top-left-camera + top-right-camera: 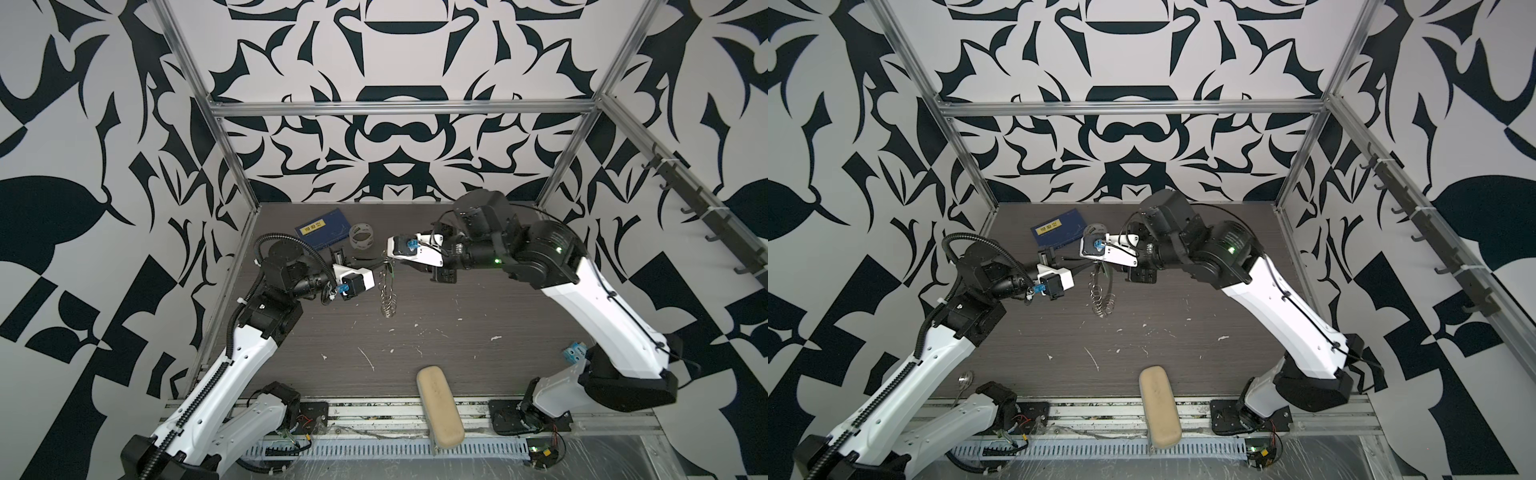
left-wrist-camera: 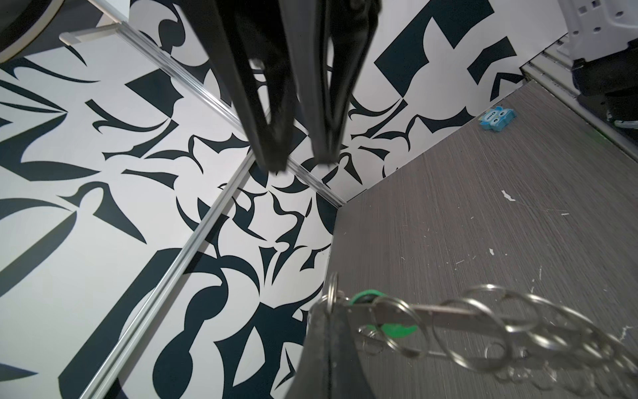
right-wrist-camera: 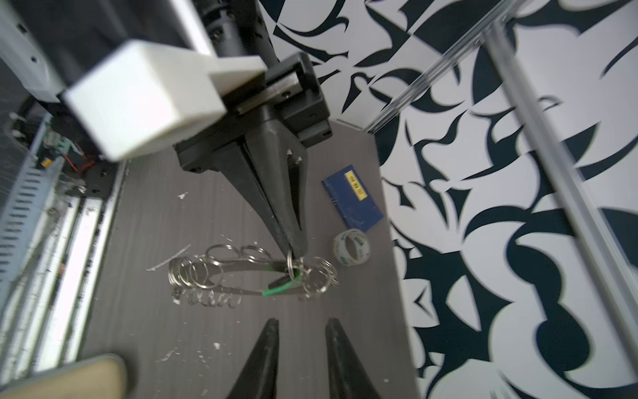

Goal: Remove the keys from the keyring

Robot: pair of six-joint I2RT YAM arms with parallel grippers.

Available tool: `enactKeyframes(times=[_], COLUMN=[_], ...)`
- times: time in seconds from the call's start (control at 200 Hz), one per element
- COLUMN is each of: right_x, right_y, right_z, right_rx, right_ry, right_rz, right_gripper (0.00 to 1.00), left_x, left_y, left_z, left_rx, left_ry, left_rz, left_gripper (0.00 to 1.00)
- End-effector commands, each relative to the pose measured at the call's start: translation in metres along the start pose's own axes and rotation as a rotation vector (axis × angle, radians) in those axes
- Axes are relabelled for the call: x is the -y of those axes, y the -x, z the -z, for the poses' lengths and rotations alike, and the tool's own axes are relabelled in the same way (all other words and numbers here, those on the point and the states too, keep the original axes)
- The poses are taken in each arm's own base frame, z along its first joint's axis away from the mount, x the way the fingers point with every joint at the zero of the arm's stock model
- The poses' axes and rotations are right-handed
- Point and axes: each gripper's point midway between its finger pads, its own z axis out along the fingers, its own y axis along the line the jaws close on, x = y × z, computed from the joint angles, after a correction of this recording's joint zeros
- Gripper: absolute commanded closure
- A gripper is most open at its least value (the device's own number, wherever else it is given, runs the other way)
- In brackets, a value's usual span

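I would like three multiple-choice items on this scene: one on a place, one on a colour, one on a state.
1. The tape lies:
A) beside the book
B) on the case
C) inside the keyring

2. The key is:
A) red
B) green
C) yellow

3. The right gripper is:
A) open and empty
B) shut on the key
C) shut on the tape

Answers:
1 A: the roll sits next to the blue book at the table's far side.
2 B: the small piece on the keyring is green.
3 A: its fingers stand apart with nothing between them; the left gripper pinches the keyring.
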Motion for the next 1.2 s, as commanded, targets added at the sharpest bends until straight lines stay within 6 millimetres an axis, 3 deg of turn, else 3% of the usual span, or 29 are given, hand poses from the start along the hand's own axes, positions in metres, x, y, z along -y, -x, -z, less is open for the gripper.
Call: enactKeyframes(times=[0.0,0.325,0.65,0.95,1.195], right_x=[0.009,0.008,0.004,0.008,0.014], right_y=[0.008,0.006,0.01,0.018,0.02], right_z=[0.01,0.012,0.011,0.021,0.017], right_rx=[0.045,0.146,0.264,0.363,0.42], right_ry=[-0.053,-0.112,-0.153,-0.209,-0.257], right_rz=[-0.007,-0.022,-0.063,-0.096,-0.106], right_gripper=[0.65,0.64,0.63,0.63,0.62], left_x=[-0.004,-0.014,-0.044,-0.063,-0.069], left_y=[0.014,0.043,0.069,0.077,0.082], left_z=[0.003,0.017,0.036,0.04,0.041], left_rx=[0.062,0.253,0.452,0.527,0.552], left_ry=[0.015,0.007,0.054,0.029,0.027], left_rz=[-0.019,0.054,0.175,0.314,0.358], left_gripper=[1.0,1.0,1.0,1.0,1.0])
